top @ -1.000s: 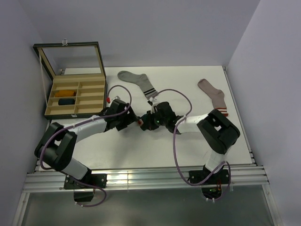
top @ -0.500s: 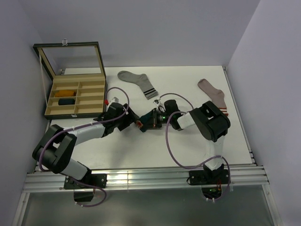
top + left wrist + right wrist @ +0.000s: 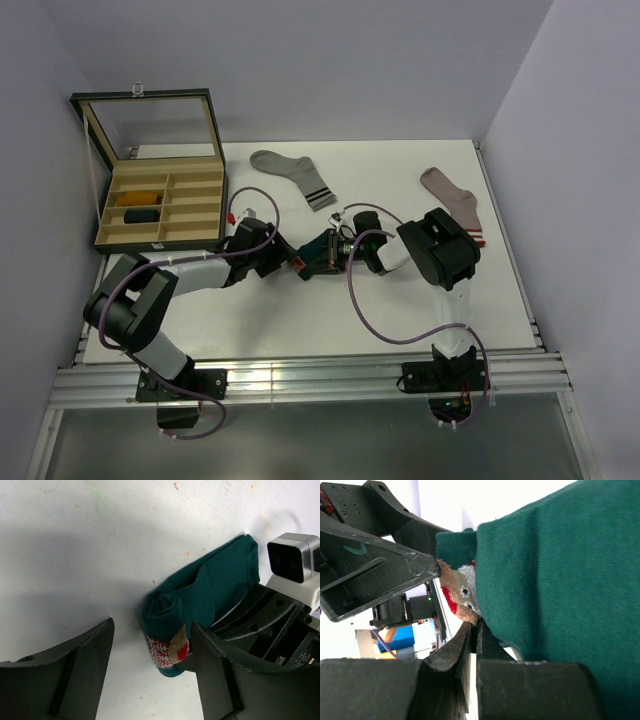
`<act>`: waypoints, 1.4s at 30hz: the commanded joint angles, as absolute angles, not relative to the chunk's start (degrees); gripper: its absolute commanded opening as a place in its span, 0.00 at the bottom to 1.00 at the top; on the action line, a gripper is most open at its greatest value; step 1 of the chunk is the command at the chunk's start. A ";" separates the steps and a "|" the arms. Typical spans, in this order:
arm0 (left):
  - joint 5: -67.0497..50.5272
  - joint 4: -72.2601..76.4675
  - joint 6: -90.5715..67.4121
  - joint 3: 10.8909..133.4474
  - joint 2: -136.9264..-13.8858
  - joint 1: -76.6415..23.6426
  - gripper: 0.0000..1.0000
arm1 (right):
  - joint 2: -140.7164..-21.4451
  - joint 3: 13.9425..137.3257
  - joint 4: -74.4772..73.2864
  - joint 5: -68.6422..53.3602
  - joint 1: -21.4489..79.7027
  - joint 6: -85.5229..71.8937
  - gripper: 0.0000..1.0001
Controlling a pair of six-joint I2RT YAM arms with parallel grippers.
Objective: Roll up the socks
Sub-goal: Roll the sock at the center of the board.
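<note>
Teal sock (image 3: 210,587) in tight right pincer (image 3: 475,635); left pincer (image 3: 150,630) agape; box (image 3: 150,241) — two socks (image 3: 140,197)

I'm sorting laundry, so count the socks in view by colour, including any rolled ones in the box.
grey sock: 1
pinkish-beige sock: 1
dark teal sock: 1
mustard-orange sock, in the box: 1
navy sock, in the box: 1
Total: 5
</note>
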State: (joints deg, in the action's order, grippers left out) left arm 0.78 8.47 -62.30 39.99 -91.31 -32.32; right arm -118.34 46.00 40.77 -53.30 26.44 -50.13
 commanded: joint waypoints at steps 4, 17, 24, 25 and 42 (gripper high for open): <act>0.53 4.57 -61.96 43.67 -95.53 -32.17 0.61 | -121.64 47.81 36.39 -50.71 25.14 -50.53 0.00; 0.53 -5.62 -59.51 49.04 -101.25 -32.26 0.14 | -112.34 48.52 24.19 -41.52 25.49 -39.50 0.22; 2.11 -14.49 -55.82 53.87 -101.34 -32.34 0.03 | -95.91 44.04 17.32 -16.06 32.24 -24.63 0.48; 2.37 -15.37 -55.29 55.01 -101.34 -32.43 0.04 | -94.50 43.69 17.23 -13.30 35.13 -23.04 0.49; 1.06 -23.12 -51.42 61.08 -103.01 -32.52 0.04 | -99.75 50.71 16.43 20.03 57.83 -4.75 0.53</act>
